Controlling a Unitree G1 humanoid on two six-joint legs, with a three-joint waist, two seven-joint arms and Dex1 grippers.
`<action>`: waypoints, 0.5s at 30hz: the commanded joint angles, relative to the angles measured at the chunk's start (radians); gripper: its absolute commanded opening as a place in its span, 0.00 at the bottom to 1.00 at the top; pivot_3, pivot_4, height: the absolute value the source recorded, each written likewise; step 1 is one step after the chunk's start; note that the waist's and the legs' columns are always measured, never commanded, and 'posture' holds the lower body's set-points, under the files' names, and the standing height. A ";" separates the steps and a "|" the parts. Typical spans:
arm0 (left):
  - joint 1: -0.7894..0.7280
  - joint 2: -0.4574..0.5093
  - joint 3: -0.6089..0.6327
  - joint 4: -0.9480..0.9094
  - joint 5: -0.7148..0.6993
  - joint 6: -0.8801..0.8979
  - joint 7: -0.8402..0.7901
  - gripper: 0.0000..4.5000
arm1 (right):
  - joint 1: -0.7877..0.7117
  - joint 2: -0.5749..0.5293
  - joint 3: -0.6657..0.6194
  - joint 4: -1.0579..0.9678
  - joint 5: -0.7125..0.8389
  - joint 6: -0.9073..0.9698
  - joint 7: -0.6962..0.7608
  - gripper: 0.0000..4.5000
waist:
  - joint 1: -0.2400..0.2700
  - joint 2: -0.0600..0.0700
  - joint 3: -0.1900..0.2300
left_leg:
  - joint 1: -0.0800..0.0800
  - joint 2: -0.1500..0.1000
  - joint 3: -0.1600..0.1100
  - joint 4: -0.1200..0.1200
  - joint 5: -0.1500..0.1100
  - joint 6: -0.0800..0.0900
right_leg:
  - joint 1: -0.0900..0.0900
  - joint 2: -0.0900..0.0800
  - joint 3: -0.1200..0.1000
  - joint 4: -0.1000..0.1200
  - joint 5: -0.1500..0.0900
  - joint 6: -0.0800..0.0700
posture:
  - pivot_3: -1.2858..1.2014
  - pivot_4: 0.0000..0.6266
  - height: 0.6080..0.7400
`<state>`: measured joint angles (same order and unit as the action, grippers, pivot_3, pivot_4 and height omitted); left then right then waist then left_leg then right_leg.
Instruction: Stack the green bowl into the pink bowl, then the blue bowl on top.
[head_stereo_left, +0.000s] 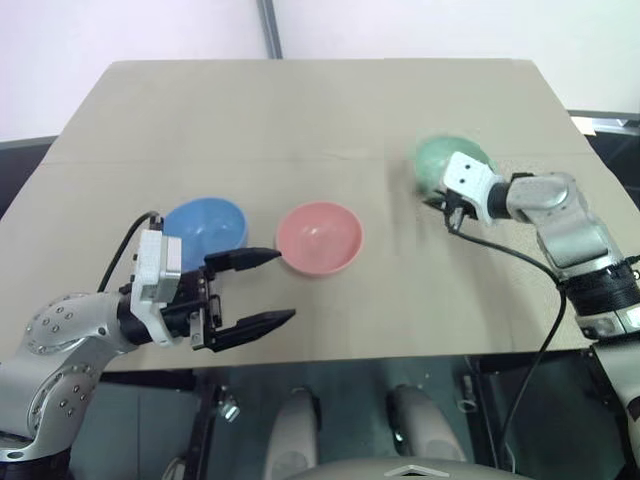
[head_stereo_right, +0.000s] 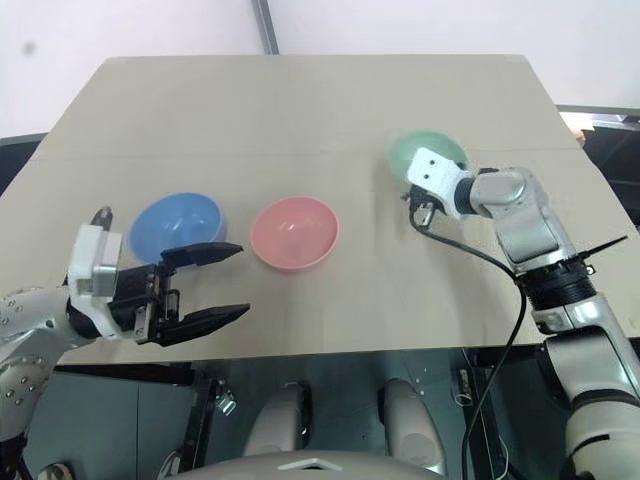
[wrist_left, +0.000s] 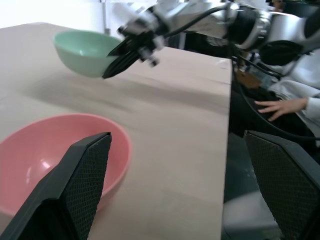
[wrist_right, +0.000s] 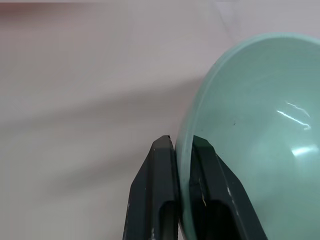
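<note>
On the tan table (head_stereo_left: 300, 110), the pink bowl (head_stereo_left: 319, 237) sits upright near the middle, with the blue bowl (head_stereo_left: 206, 226) just beside it at its nine o'clock, a small gap between them. The green bowl (head_stereo_left: 447, 158) is well apart from the pink bowl, out at about two o'clock from it. The right gripper (wrist_right: 183, 150) is clamped on the green bowl's rim, one finger inside the wall and one outside, and the bowl looks tilted and lifted off the table. The left gripper (head_stereo_left: 262, 288) hangs at about six o'clock from the blue bowl, its two fingers spread wide and holding nothing, pointing toward the pink bowl.
</note>
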<state>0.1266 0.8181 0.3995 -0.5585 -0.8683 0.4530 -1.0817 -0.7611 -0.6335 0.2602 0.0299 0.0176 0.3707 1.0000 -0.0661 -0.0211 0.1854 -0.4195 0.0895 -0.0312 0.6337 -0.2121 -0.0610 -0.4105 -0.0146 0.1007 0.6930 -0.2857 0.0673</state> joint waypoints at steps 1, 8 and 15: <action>0.027 -0.016 0.049 0.010 0.000 -0.019 0.017 1.00 | 0.012 0.036 -0.028 -0.248 0.149 0.038 0.071 0.01 | -0.002 0.000 0.000 | 0.000 0.000 0.000 0.000 0.000 0.000 | 0.000 0.000 0.000 0.000 0.000 0.000 | 0.52 0.24 1.00; 0.020 -0.077 0.101 0.092 0.091 -0.053 0.168 1.00 | -0.006 0.187 0.104 -0.392 0.209 0.119 0.050 0.01 | 0.006 -0.001 -0.001 | 0.001 0.000 -0.001 0.002 0.000 0.000 | 0.001 0.000 -0.001 0.001 0.000 0.000 | 0.52 0.24 1.00; 0.050 -0.075 0.124 0.068 0.131 -0.056 0.213 1.00 | -0.055 0.309 0.180 -0.202 0.133 0.059 -0.003 0.01 | 0.008 -0.001 -0.001 | 0.001 0.000 -0.001 0.002 0.000 0.000 | 0.001 0.000 -0.001 0.001 0.000 0.000 | 0.52 0.24 1.00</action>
<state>0.1702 0.7403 0.4851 -0.4586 -0.7474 0.4184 -0.8823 -0.8018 -0.3266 0.4369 -0.1777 0.1633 0.4643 1.0072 -0.0583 -0.0225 0.1846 -0.4185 0.0896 -0.0318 0.6355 -0.2120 -0.0612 -0.4093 -0.0145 0.1000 0.6939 -0.2858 0.0670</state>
